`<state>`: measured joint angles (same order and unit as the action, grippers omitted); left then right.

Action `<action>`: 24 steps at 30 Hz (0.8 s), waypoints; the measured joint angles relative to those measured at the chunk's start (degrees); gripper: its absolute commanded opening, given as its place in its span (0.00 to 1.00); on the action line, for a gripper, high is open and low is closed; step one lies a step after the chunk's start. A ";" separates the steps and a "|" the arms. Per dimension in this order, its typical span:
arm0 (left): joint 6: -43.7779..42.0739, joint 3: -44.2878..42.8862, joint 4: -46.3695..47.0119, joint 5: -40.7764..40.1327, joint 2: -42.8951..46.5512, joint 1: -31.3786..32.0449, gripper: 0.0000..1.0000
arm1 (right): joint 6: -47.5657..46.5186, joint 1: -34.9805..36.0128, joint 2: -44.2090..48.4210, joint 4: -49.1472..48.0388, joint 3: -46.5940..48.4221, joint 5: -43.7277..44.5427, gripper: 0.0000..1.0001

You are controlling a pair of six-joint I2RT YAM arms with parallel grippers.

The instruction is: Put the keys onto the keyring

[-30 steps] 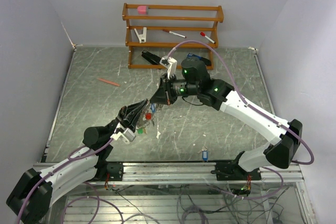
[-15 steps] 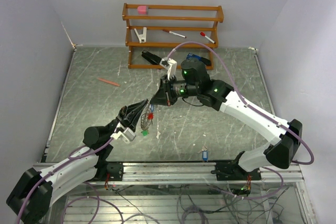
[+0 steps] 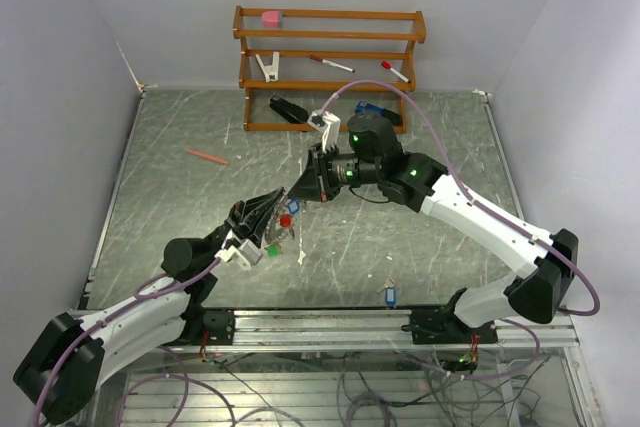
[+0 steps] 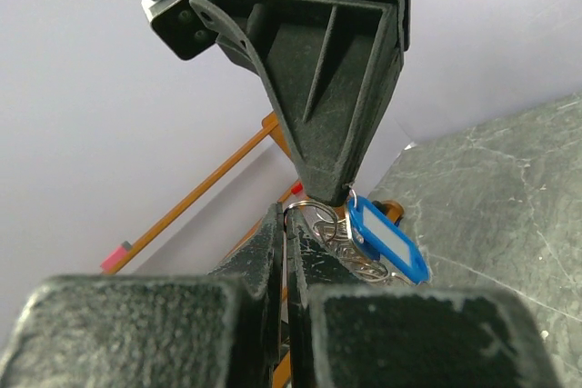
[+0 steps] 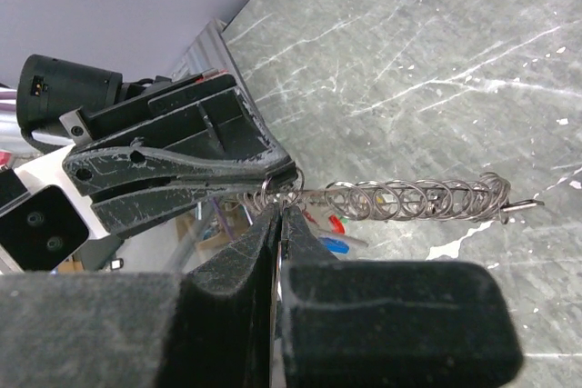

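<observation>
Keyring [image 5: 409, 199] clamped in left tool [image 3: 281, 198]; right tool [image 3: 297, 194] pinches blue-tagged key [image 4: 386, 247].

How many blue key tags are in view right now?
2. One blue tag hangs beneath the right gripper; a second blue tag lies on the table near its front edge. More may hide in the keyring.

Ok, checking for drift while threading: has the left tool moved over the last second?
Yes, slightly: the left tool has crept rightward and toward the wooden rack at the table's far side.
</observation>
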<state>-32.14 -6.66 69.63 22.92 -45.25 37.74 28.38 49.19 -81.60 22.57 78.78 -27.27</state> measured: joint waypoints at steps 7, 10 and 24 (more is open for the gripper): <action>-0.39 -0.04 0.00 -0.79 -0.22 0.04 0.07 | 1.27 0.00 1.09 -0.04 -1.14 -0.31 0.00; -0.55 -0.04 0.00 -0.79 -0.17 0.04 0.07 | 1.62 0.00 1.09 -0.02 -1.16 -0.33 0.00; -3.43 -0.04 0.02 -0.28 -0.35 0.26 0.07 | 3.32 0.00 1.09 -0.04 -1.16 -0.28 0.00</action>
<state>-35.57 -6.70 69.65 22.63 -45.60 38.00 31.70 49.19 -80.51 22.52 77.62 -27.55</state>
